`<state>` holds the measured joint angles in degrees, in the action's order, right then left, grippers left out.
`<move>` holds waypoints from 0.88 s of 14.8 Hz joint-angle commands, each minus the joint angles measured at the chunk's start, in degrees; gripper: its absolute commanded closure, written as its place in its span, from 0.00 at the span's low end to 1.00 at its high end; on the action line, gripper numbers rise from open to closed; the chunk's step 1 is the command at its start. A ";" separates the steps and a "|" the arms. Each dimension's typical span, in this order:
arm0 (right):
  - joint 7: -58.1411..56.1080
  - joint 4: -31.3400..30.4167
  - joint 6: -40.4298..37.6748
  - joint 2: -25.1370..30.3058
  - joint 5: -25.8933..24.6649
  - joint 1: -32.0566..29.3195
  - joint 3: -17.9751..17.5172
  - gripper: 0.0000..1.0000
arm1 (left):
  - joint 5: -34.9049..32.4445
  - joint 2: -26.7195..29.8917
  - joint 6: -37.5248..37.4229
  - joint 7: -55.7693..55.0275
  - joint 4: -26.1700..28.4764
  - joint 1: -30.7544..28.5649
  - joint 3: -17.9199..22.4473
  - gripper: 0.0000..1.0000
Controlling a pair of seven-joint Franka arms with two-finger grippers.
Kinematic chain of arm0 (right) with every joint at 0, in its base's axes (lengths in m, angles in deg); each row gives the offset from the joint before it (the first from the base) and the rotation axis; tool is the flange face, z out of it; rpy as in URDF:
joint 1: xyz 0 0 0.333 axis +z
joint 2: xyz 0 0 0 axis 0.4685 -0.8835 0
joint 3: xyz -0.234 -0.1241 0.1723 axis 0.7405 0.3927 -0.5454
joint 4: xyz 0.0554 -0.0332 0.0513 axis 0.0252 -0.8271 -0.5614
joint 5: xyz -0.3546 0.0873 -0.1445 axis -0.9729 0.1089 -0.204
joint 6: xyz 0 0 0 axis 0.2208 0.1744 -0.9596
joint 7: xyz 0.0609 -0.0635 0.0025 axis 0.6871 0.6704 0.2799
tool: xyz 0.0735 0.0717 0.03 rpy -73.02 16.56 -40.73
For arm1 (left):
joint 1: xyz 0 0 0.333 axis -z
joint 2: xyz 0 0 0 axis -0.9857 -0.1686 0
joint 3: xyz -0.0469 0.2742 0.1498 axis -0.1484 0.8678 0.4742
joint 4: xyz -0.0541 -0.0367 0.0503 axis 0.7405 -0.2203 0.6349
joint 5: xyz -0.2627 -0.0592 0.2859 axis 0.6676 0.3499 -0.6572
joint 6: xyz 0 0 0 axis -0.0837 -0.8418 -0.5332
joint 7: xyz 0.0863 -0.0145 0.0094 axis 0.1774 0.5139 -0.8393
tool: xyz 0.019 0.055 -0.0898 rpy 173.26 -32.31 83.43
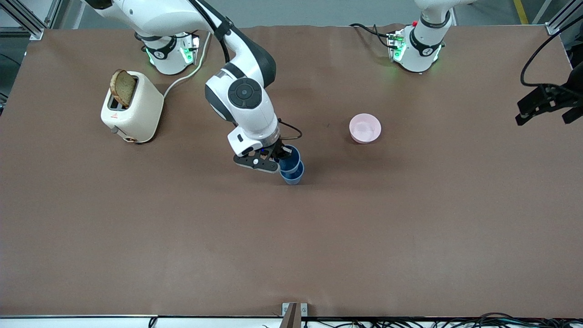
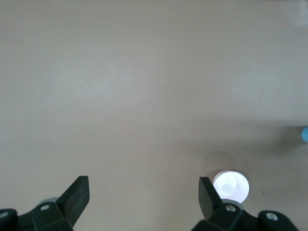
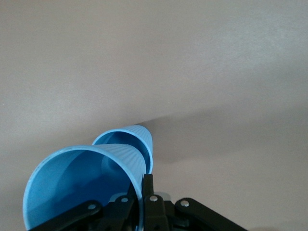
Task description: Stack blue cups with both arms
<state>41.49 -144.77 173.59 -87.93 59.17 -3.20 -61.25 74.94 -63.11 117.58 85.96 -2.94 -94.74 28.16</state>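
Note:
My right gripper (image 1: 278,158) is shut on the rim of a blue cup (image 1: 290,156), held tilted just above the second blue cup (image 1: 292,175), which stands upright on the table near its middle. In the right wrist view one finger (image 3: 148,190) is outside the held cup's (image 3: 82,185) rim and the other is inside. The standing cup (image 3: 129,142) shows just past it. Whether the held cup's base is inside the standing cup is hidden. My left gripper (image 1: 544,109) waits open and empty, high over the left arm's end of the table, its fingers (image 2: 77,195) wide apart.
A pink bowl (image 1: 365,128) sits toward the left arm's end from the cups, also seen in the left wrist view (image 2: 232,186). A cream toaster (image 1: 132,109) with a bread slice (image 1: 122,87) stands near the right arm's base.

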 commanded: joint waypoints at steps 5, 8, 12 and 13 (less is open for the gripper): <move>2.40 -0.12 2.15 -1.71 -3.39 0.49 -0.14 0.99 | 1.50 2.99 -2.19 1.61 4.50 5.53 3.37 0.00; 2.49 -0.03 2.15 -2.42 -4.36 0.49 -0.14 0.99 | 1.50 5.01 -2.10 1.61 7.05 13.38 10.85 0.00; 2.57 -0.12 2.68 -3.03 -4.53 1.28 -0.14 0.98 | 1.59 8.45 0.27 1.52 12.08 13.57 11.66 0.00; 2.66 -0.12 3.29 -3.65 -5.23 1.28 -0.14 0.98 | 1.59 8.36 0.27 1.17 11.99 13.48 11.66 0.00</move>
<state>42.48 -144.77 175.61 -90.83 56.00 -2.17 -61.28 75.56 -56.87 116.37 86.77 6.69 -81.24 39.42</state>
